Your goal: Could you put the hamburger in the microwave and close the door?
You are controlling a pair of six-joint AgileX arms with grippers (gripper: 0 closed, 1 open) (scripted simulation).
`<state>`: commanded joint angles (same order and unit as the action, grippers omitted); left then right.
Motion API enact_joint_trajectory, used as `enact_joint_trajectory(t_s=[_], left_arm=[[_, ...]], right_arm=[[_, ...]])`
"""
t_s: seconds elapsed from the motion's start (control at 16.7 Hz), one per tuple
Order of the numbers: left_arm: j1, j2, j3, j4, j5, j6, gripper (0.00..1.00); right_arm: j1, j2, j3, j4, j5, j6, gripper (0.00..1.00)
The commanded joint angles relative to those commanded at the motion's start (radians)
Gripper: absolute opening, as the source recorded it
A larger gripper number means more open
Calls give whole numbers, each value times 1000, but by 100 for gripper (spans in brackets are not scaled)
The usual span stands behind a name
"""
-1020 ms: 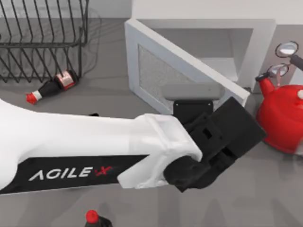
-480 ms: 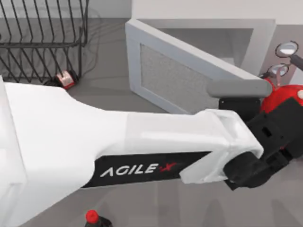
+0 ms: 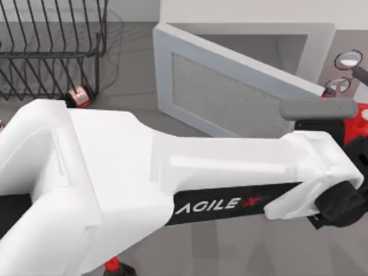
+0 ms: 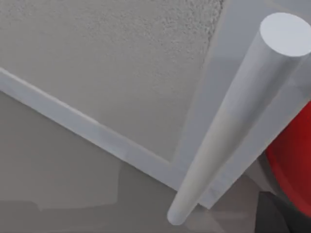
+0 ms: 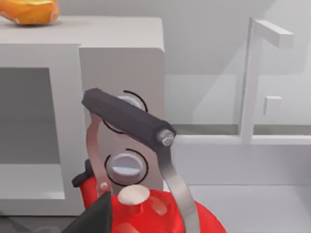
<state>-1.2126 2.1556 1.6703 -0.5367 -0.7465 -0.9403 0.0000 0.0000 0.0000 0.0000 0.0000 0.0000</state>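
Note:
The white microwave (image 3: 247, 11) stands at the back of the table. Its door (image 3: 230, 92), with a speckled grey window, stands partly open and angles out from its hinge at the left. The pale bar handle (image 3: 319, 108) is at the door's free end. My left arm reaches across from the left, and my left gripper (image 3: 319, 123) sits right under that handle, its fingers hidden. The left wrist view shows the door window (image 4: 107, 63) and handle (image 4: 233, 121) close up. An orange bun-like thing, seemingly the hamburger (image 5: 29, 10), lies on top of the microwave (image 5: 121, 58).
A red kettle (image 5: 155, 208) with a black handle stands just right of the door's free end, in front of the two dials (image 5: 126, 167). A wire dish rack (image 3: 52, 46) fills the back left, a small bottle (image 3: 80, 96) beside it. Another red-capped bottle (image 3: 112, 265) is at the front.
My left arm has swept to the right. The door's free end and handle have swung right with it, closer to the microwave's front and the kettle.

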Motion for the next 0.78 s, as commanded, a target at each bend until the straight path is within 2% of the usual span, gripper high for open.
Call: enact_joint_trajectory(t_s=[0.24, 0.78], left_arm=[[17, 7, 13, 8, 9, 13, 0], [191, 174, 234, 73, 111, 200, 0]], right_arm=[[0, 0, 0, 0, 0, 0, 100], [0, 0, 0, 0, 0, 0, 100]])
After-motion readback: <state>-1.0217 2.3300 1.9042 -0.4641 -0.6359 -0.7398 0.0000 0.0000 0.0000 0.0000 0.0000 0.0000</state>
